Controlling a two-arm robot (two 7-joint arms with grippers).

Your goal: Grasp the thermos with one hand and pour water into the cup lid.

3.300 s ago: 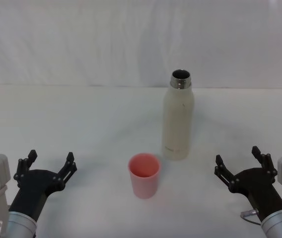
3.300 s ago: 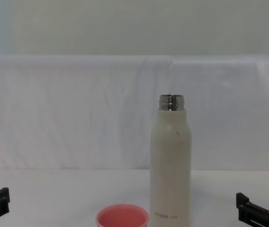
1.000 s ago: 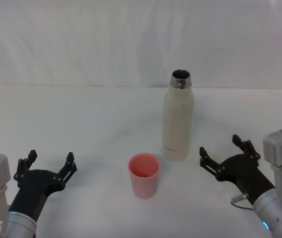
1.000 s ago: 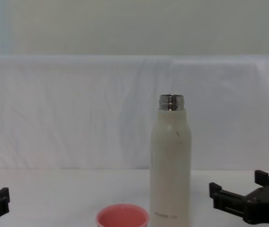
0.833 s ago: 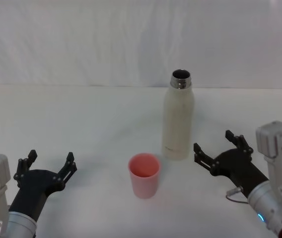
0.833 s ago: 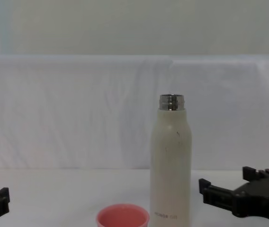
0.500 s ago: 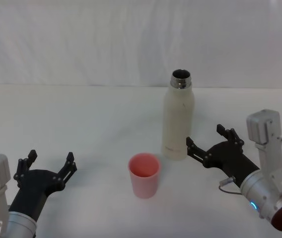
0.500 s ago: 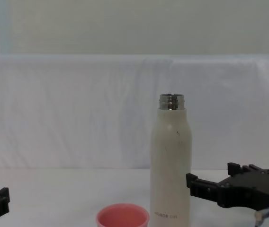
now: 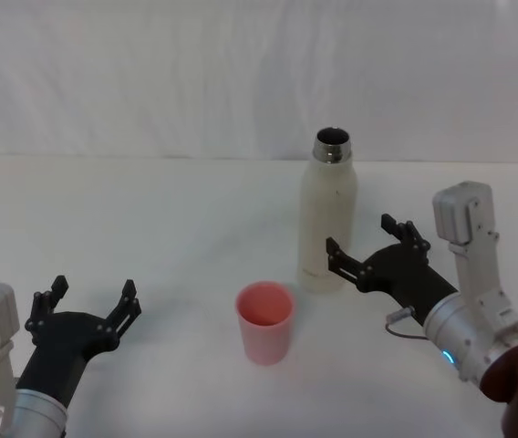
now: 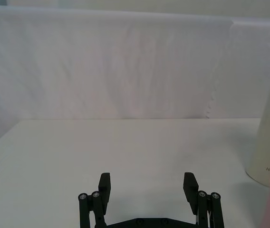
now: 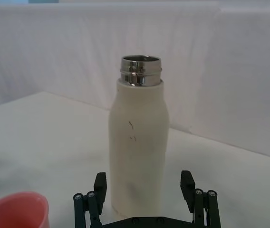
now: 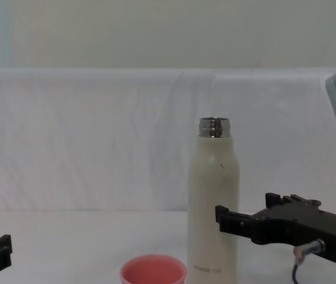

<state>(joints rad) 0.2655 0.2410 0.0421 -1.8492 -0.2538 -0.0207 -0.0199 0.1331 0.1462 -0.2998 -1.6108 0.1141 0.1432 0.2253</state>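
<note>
Your right hand [image 9: 361, 245], released, flanks the tall cream-white steel-necked thermos [image 9: 326, 215] at its 4 o'clock; small pink cup lid [image 9: 264, 322] stands at 7 o'clock; left gripper [image 9: 88, 300] released, parked.

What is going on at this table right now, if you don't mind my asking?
The right gripper is open and reaching in at the lower body of the thermos, not yet clamped on it. The thermos stands upright and uncapped on the white table, with the pink cup lid standing in front of it. The left gripper sits open and idle at the near left.
</note>
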